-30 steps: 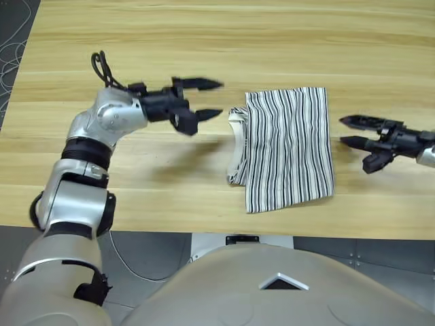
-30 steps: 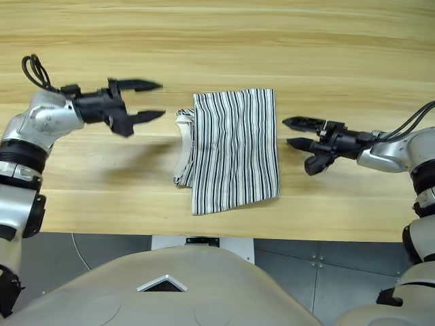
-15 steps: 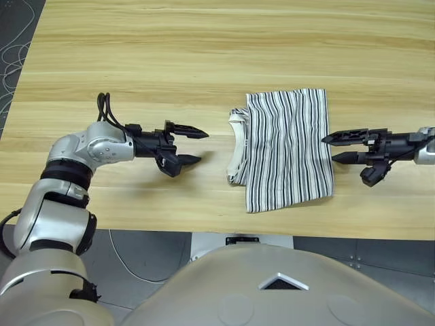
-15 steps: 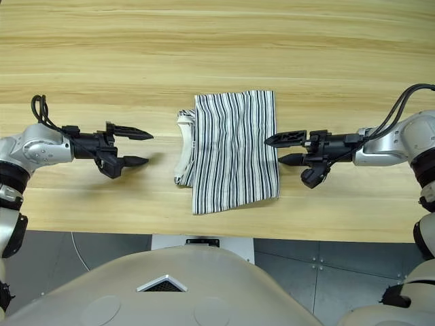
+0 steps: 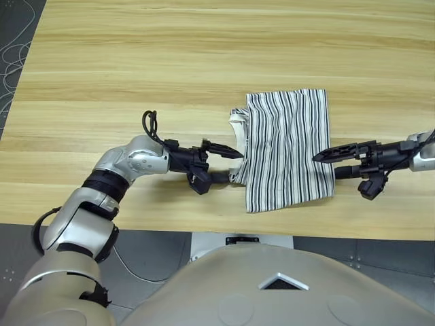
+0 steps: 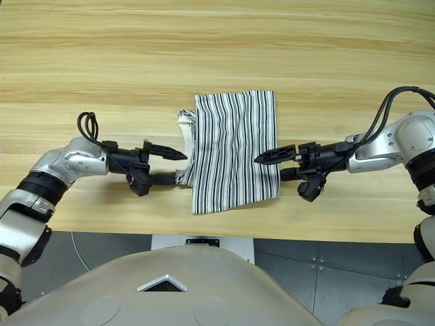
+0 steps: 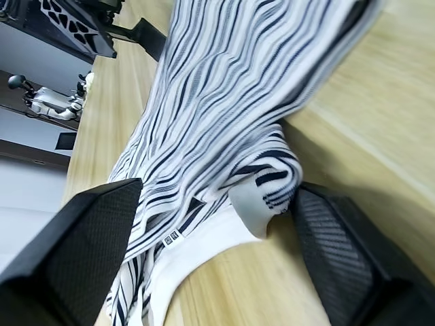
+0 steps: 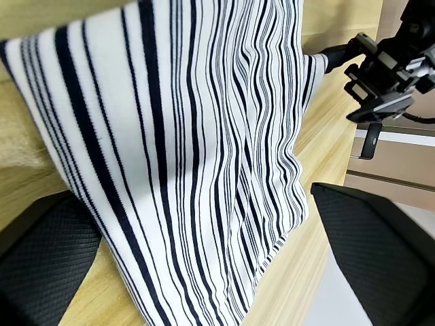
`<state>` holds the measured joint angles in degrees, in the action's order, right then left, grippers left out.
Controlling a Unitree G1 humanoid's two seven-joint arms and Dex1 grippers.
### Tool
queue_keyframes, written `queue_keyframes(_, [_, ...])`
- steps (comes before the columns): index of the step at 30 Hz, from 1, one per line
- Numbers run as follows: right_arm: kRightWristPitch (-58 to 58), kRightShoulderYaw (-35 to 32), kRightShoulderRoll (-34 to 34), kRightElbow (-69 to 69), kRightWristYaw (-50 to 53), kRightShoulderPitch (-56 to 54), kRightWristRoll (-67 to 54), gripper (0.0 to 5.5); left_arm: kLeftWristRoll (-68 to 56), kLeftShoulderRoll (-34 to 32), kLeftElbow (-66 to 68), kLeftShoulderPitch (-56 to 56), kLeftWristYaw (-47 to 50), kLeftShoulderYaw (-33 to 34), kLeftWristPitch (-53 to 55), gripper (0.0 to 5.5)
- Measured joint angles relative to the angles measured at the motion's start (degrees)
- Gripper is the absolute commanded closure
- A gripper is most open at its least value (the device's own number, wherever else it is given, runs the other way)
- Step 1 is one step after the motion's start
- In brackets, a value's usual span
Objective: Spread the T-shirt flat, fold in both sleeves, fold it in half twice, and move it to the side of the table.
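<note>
A black-and-white striped T-shirt point(image 5: 289, 149) lies folded into a rectangle on the wooden table point(image 5: 136, 61), near its front edge, with the white collar at its left side. My left gripper point(image 5: 234, 166) is open at the shirt's left edge, one finger above the folded layers and one at table level. In the left wrist view, striped fabric point(image 7: 224, 129) sits between the two fingers point(image 7: 75, 251). My right gripper point(image 5: 325, 165) is open at the shirt's right edge, its upper finger over the cloth. The right wrist view shows the fabric point(image 8: 190, 136) between its fingers point(image 8: 374, 251).
The table's front edge point(image 5: 136, 228) runs just below the shirt and both arms. Bare wood stretches behind the shirt and to both sides. Grey floor with cables point(image 5: 13, 41) lies past the table's left end.
Both grippers have closed in on the shirt from the sides. The left one dropped and moved right to the collar edge; the right one moved left onto the right edge. The shirt has not moved.
</note>
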<state>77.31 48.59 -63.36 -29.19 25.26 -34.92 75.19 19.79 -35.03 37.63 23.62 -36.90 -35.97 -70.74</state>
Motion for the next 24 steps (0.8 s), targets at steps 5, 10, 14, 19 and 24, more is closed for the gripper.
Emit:
queue_keyframes(5, [0.00,-0.03,1.55,0.08,0.00,0.02,-0.15,0.20,0.10,3.52,1.16,1.60,0.19,-0.16,-0.20,1.60])
queue_keyframes(10, [-0.69,-0.18,2.69,1.71,0.00,0.65,-0.61,0.20,0.02,5.61,1.63,1.64,0.18,-0.36,-0.75,1.60])
queue_keyframes(14, [-1.29,-0.33,2.72,2.18,-1.35,1.07,-1.83,0.41,-0.44,5.63,1.58,1.61,-0.03,-0.70,-0.85,1.80])
queue_keyframes(19, [-1.59,-0.35,2.92,2.09,-4.53,1.39,-2.91,1.43,-0.50,5.56,1.93,1.61,-0.40,-1.52,-0.85,2.57])
queue_keyframes(24, [-2.31,-0.20,3.61,1.45,-5.01,1.80,-2.74,2.53,-0.90,5.43,2.12,1.61,-0.45,-1.60,-0.90,3.41])
